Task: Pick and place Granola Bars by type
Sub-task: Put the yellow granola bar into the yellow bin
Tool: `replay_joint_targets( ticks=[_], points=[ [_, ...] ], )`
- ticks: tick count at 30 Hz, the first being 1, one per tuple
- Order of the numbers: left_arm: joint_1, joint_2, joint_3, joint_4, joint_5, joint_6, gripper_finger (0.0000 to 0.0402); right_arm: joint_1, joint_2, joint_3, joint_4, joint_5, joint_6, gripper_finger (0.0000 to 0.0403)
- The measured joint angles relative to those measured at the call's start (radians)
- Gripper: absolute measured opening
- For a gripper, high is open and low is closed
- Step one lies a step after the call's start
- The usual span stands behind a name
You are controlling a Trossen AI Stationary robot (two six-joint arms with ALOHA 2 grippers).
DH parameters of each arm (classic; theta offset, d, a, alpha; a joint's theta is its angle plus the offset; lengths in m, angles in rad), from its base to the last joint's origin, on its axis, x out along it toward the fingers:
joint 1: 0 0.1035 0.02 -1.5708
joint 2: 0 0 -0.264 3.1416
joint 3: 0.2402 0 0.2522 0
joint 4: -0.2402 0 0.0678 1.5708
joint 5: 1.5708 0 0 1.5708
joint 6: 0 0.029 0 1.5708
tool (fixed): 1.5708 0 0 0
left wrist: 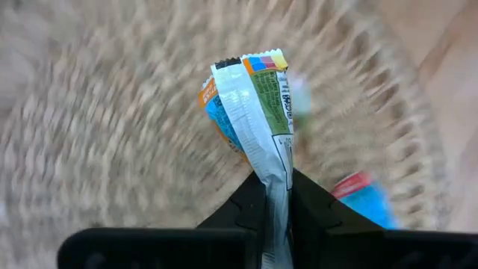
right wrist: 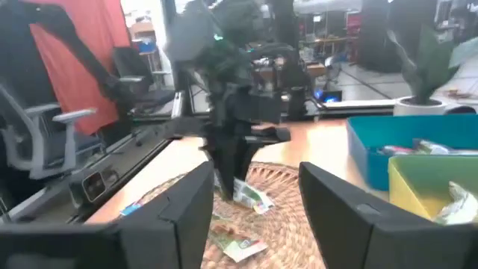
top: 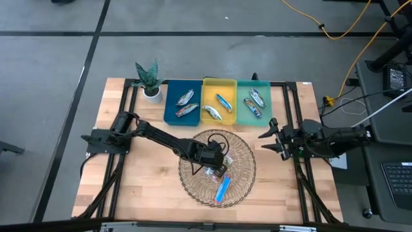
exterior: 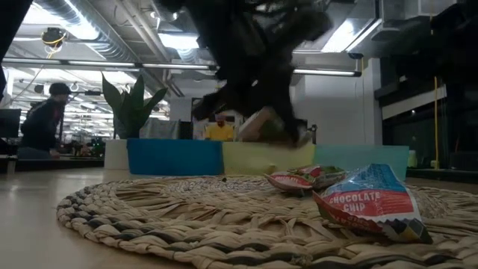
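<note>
Left claw [left wrist: 275, 196]: arm reached over basket [top: 193, 187], pointing down, clamped on one bar [left wrist: 258, 112] lifted above the weave. Right claw [top: 269, 139]: moving beside basket, fingers apart, empty.

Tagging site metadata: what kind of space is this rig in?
Likely an open-plan lab or workshop. The low view shows exposed ceiling ducting with strip lights and a person at distant benches; the right wrist view shows an office chair.
</note>
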Motion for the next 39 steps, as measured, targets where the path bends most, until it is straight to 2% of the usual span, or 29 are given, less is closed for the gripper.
replay_joint_targets(
  ticks=[5, 12, 16, 23, 27, 31, 39],
  points=[
    [0.004, -0.055, 0.062, -0.102, -0.067, 0.028, 0.0025, -0.033, 0.015, -0.008, 0.016, -0.008, -0.080, 0.0199],
    [0.026, -0.119, 0.219, -0.366, -0.200, 0.117, 0.0025, -0.094, 0.024, -0.008, 0.007, 0.048, -0.151, 0.0199],
    [0.061, -0.135, 0.312, -0.477, -0.220, 0.200, 0.0025, -0.108, 0.034, -0.008, 0.006, 0.049, -0.162, 0.0199],
    [0.154, -0.146, 0.429, -0.568, -0.198, 0.391, 0.0025, -0.107, 0.053, -0.008, 0.011, 0.049, -0.160, 0.0188],
    [0.243, -0.145, 0.446, -0.576, -0.180, 0.520, 0.0025, -0.107, 0.055, -0.008, 0.010, 0.045, -0.155, 0.0164],
    [0.343, -0.144, 0.446, -0.577, -0.109, 0.622, 0.0025, -0.106, 0.055, -0.008, 0.010, 0.043, -0.129, 0.0127],
    [0.503, -0.130, 0.446, -0.569, -0.043, 0.854, 0.0025, -0.106, 0.055, -0.008, 0.010, 0.041, -0.132, 0.0010]
  ],
)
